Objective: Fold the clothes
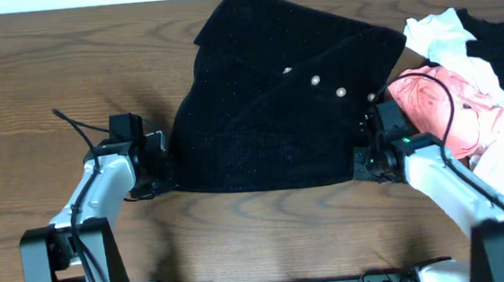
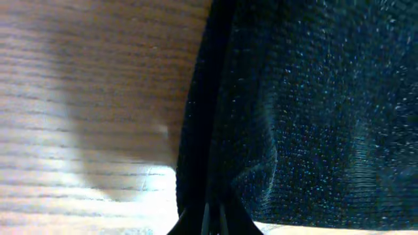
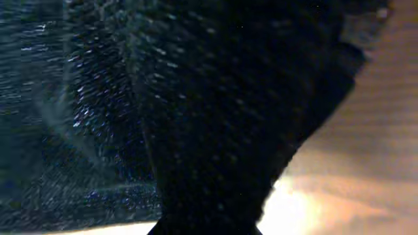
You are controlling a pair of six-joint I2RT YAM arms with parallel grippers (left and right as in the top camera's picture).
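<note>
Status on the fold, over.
Both shut: left gripper, right gripper on near corners of black knit garment. Garment lies spread. Pink-white clothes pile crowds right arm.

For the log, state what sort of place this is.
Likely a robotics lab bench: left gripper and right gripper at a black knit garment on a wooden table, clothes piled beside.

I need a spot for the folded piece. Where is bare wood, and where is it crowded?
Bare: the wide patch of table left of the black knit garment, beyond the left gripper; also the strip in front of its near hem. Crowded: the right side, where the pink, white and black pile lies beside the right gripper.
</note>
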